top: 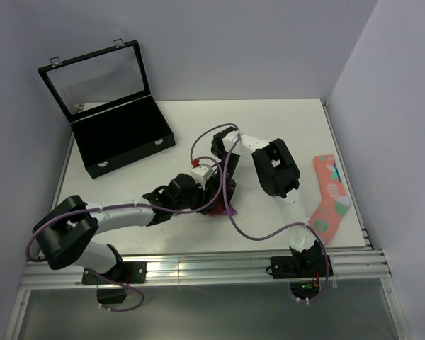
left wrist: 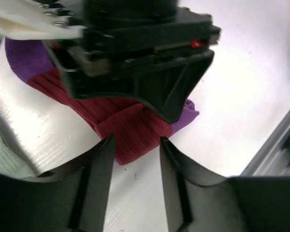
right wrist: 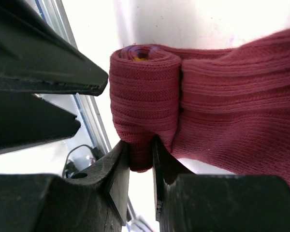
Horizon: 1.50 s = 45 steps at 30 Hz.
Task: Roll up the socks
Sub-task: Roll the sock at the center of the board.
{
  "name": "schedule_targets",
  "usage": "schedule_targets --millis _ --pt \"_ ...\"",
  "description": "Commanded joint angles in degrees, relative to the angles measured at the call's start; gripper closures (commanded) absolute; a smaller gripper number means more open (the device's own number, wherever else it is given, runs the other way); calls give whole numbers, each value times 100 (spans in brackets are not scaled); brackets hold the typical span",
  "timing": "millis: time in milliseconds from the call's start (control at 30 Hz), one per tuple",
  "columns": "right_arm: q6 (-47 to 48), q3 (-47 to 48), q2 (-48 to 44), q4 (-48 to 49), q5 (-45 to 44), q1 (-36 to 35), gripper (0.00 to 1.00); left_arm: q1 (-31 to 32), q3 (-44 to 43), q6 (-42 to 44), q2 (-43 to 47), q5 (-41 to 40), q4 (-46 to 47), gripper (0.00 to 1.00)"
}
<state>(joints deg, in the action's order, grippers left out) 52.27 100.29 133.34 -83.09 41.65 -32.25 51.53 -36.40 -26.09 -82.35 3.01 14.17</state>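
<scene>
Lying at front centre of the table (top: 283,120), beneath both wrists: the magenta-red sock (right wrist: 222,96), one end wound into a tight roll (right wrist: 145,92). Pinched at the roll's lower edge by the right gripper (right wrist: 141,157), jaws pressed onto the fabric, most likely to stop the coil springing loose. Flanked at the folded near end by the left gripper (left wrist: 134,145), fingers spread, cloth reaching just between the tips with no squeeze visible, probably ready for a fresh hold. Length of unrolled sock hard to judge from overhead, nearly all of it hidden under the grippers. Purple heel (left wrist: 24,53) partly cut off behind the right gripper's body. Part of the grey sock at the left edge of the left wrist view. Well apart at the right edge, a salmon-pink patterned sock (top: 329,195); at back left, an open black case (top: 120,138).
</scene>
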Motion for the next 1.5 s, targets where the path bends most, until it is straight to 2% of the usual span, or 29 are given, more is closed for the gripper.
schedule_targets --millis 0,167,467,833,1333,1467 --pt "82 263 385 56 -552 61 88 226 -323 525 -79 -511 -46 51" --pt "169 202 404 38 -684 87 88 358 -499 929 -255 -600 -117 47" --pt "460 122 421 47 -948 105 88 367 -1017 1475 -861 15 -310 38" --pt "442 140 447 65 -983 122 89 305 -1009 1642 -1135 526 -398 36" --pt "-59 -106 325 601 -834 166 88 42 -824 1422 -1345 991 -538 43" --pt "-261 -220 219 881 -834 219 88 42 -912 1378 -1556 1088 -687 52"
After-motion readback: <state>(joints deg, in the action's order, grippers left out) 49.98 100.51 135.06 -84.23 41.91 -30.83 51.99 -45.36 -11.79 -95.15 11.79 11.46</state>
